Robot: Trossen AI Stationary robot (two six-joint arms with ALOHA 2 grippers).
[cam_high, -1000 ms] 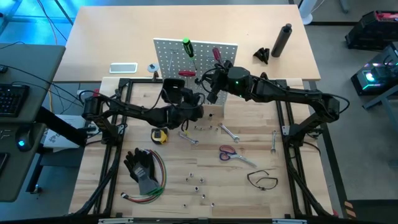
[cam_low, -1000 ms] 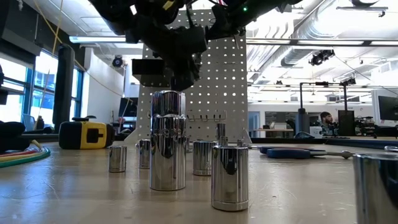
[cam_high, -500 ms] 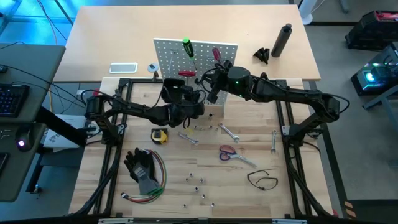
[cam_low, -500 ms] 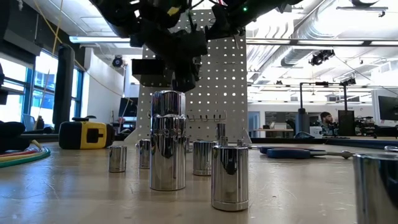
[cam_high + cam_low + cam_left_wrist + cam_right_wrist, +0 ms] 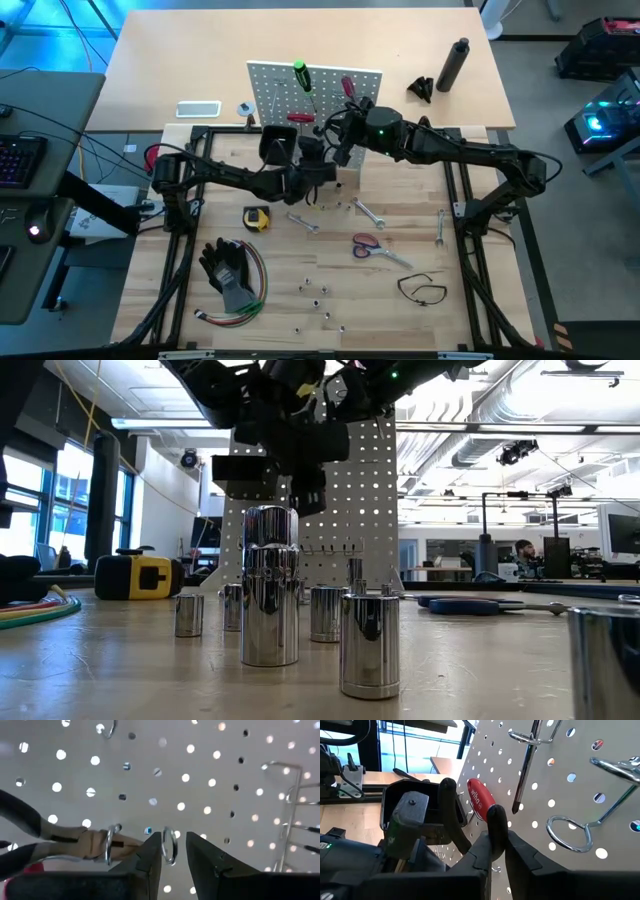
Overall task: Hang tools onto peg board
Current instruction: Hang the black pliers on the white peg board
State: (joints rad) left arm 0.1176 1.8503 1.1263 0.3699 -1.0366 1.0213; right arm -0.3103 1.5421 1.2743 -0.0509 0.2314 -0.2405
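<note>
Overhead, the peg board (image 5: 270, 85) stands upright, white-grey, dotted with holes; 1 green-handled screwdriver (image 5: 300, 75) and 1 red-handled screwdriver (image 5: 348, 87) hang on it. Left gripper (image 5: 318, 170) and right gripper (image 5: 340, 125) both sit at its front. Scissors (image 5: 366, 245) lie well clear of the board. Left wrist view: fingers (image 5: 150, 857) slightly parted around a wire ring hook (image 5: 170, 846), holding nothing visible. Right wrist view: right jaws shut on black-handled pliers (image 5: 480, 802) against the board.
</note>
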